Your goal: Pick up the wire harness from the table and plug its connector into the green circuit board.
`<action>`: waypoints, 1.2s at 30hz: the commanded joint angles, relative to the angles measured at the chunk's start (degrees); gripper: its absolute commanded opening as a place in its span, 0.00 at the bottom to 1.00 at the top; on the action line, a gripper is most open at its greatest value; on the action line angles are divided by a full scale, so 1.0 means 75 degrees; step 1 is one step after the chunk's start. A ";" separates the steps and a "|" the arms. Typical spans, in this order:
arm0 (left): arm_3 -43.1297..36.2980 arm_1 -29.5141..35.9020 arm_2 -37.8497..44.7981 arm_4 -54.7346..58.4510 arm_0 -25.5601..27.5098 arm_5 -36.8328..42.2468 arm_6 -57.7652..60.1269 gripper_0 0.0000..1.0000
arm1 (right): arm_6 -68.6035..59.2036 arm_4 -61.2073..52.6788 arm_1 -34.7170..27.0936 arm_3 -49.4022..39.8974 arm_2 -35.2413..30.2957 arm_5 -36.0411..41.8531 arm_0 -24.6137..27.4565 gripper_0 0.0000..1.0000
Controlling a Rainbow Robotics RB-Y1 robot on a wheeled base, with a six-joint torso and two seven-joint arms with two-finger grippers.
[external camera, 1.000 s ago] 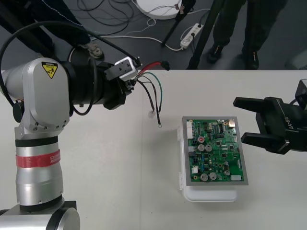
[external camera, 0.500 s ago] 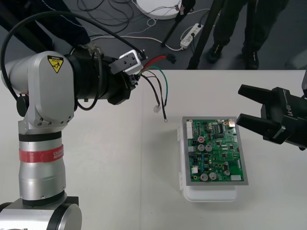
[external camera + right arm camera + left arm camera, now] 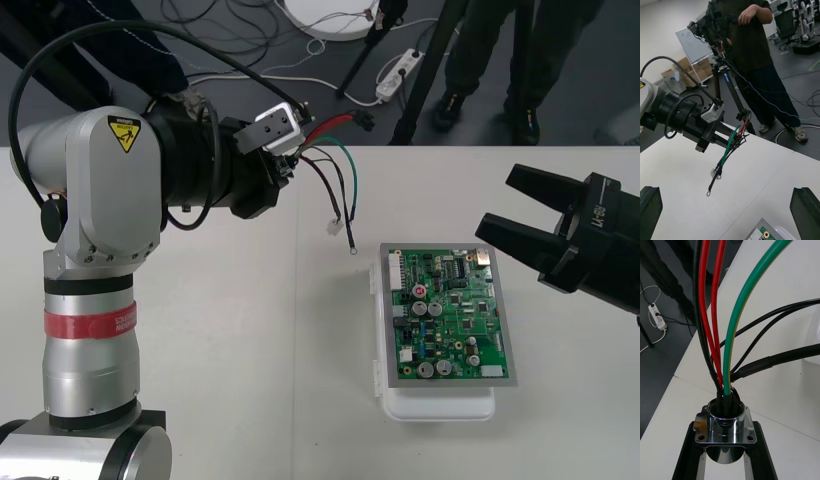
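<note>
1. Green rectangular circuit board [image 3: 452, 315] on its white plastic base [image 3: 440, 405] sits nearest the robot, just beneath the right pincer's reach. It has not shifted, and nothing is plugged into it yet.
2. Black-fingered right pincer [image 3: 497, 205], jaws spread apart, has swung round over the last second. Its opening now faces the dangling wires instead of sitting level beside the board.
3. Farthest out, the left pincer [image 3: 280, 165] is clamped on the round metal flanged socket [image 3: 725, 427]. It has carried the red, black and green wire harness [image 3: 335, 185] towards the right pincer, and the loose ends hang between the two, off the table. A handover looks likely next.
</note>
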 commanded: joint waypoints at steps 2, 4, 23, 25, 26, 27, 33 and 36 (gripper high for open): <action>-0.0326 -0.0193 -0.0242 -0.0141 -0.0361 0.0320 0.0513 0.00 | -0.0446 -0.0080 0.0308 -0.1003 -0.0311 0.1171 0.0186 1.00; -0.0326 -0.0193 -0.0254 -0.0188 -0.0361 0.0320 0.0513 0.00 | -0.0446 -0.0080 0.0426 -0.1272 -0.0311 0.1640 0.0174 1.00; -0.0326 -0.0193 -0.0289 -0.0047 -0.0361 0.0320 0.0525 0.00 | -0.0458 -0.0127 0.1293 -0.2522 -0.0287 0.5108 0.0034 1.00; -0.0326 -0.0193 -0.0289 -0.0036 -0.0349 0.0320 0.0525 0.00 | -0.0458 -0.0127 0.1351 -0.2522 -0.0275 0.5202 0.0034 1.00; -0.0326 -0.0193 -0.0277 -0.0024 -0.0361 0.0320 0.0525 0.00 | -0.0434 -0.0127 0.1398 -0.2522 -0.0275 0.5225 0.0045 1.00; -0.0326 -0.0193 -0.0277 0.0011 -0.0349 0.0320 0.0525 0.00 | -0.0434 -0.0127 0.1433 -0.2522 -0.0275 0.5214 0.0034 1.00; -0.0326 -0.0193 -0.0266 0.0163 -0.0349 0.0320 0.0548 0.00 | -0.0493 -0.0279 0.1703 -0.2522 -0.0252 0.5214 -0.0072 1.00; -0.0326 -0.0193 -0.0266 0.0187 -0.0349 0.0320 0.0548 0.00 | -0.0493 -0.0748 0.1832 -0.2522 -0.0240 0.5214 -0.0295 1.00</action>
